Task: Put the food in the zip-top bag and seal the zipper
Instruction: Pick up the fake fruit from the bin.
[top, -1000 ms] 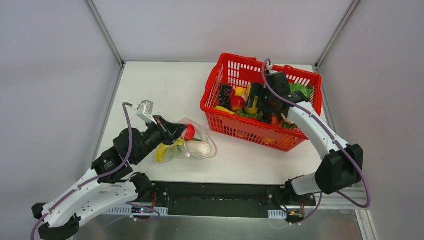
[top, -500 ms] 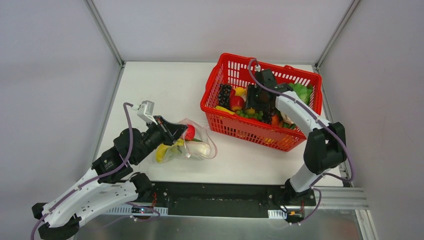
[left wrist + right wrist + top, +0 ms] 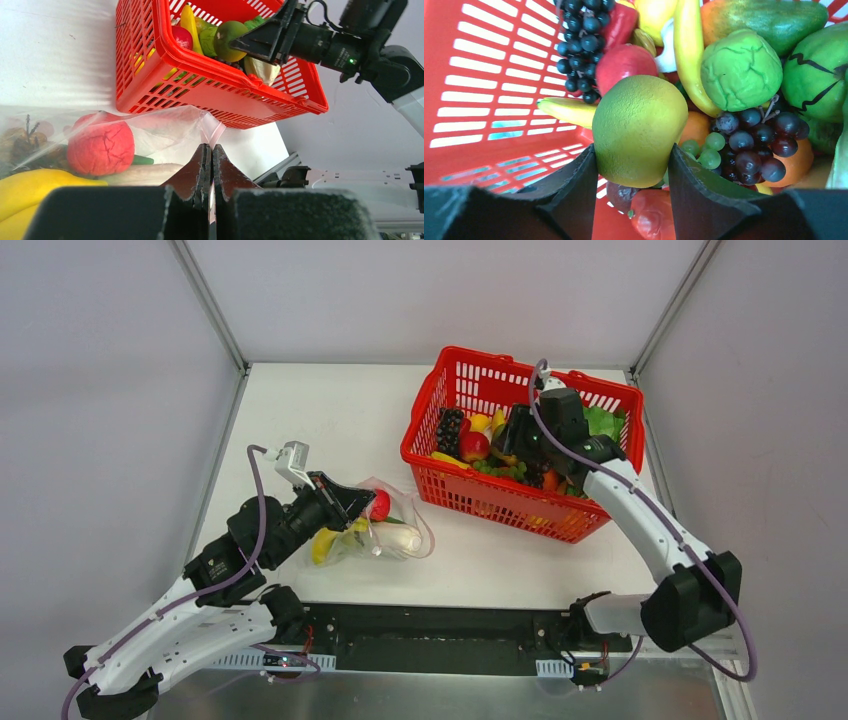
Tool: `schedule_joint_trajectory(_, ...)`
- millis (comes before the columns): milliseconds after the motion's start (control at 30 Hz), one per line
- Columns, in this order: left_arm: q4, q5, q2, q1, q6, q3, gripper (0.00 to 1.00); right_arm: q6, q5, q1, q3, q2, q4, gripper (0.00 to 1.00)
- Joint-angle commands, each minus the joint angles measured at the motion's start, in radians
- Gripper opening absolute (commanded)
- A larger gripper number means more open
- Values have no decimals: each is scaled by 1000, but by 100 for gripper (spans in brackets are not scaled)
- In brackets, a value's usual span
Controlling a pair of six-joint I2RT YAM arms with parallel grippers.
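a: where's the left claw point(image 3: 210, 150)?
b: pinched shut on the bag point(image 3: 165, 122) edge. the bag lies on the desk point(image 3: 330, 420), red fruit point(image 3: 100, 145) and banana point(image 3: 35, 187) inside, beside that claw.
a: right claw point(image 3: 631, 150)?
b: clamped around a green fruit point(image 3: 639, 120), over the basket point(image 3: 484, 100).

readable text: none in any view | labels, brands: none legible | numbers, signs: none legible
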Motion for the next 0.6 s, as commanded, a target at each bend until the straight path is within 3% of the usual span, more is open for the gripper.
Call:
schedule_joint_trajectory(0, 68, 13, 5, 9, -16, 6, 0, 48, -45, 3, -58, -130, 162, 39)
schedule_joint_trajectory(267, 76, 21, 13, 8, -16, 6, 0, 38, -155, 7, -90, -283, 240, 38)
schedule_joint_trajectory(567, 81, 25, 24, 8, -12, 10, 0, 75, -673, 59, -97, -367, 347, 39)
